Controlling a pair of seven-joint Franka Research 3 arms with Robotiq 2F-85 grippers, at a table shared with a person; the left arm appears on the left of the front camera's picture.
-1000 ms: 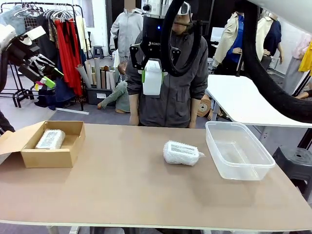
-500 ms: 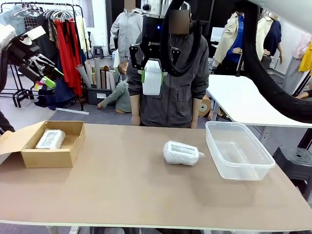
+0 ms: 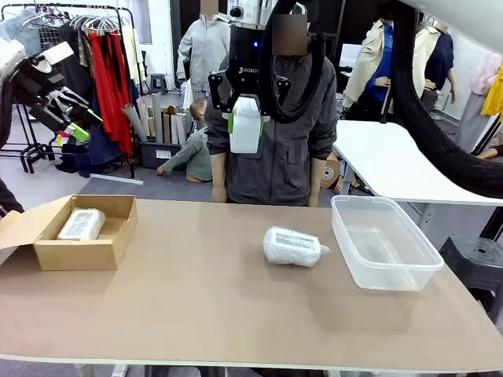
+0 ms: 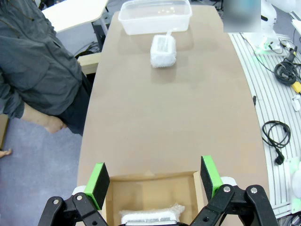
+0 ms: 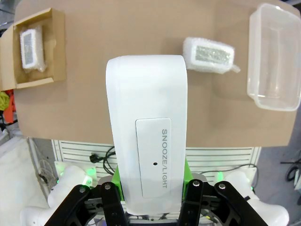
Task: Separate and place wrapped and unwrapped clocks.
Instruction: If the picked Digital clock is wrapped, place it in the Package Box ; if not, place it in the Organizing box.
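My right gripper hangs high above the far table edge, in front of the person, shut on the unwrapped clock, a smooth white rounded block. In the right wrist view that clock stands between the green pads of the right gripper. One wrapped clock lies on the table's middle right. The other wrapped clock lies inside the cardboard box. My left gripper is open above that box, and in the front view the left gripper hovers at the upper left.
A clear plastic tub stands at the table's right, close to the loose wrapped clock; it also shows in the wrist views. The person stands at the far edge, arms down. Bare tabletop lies between box and the loose wrapped clock.
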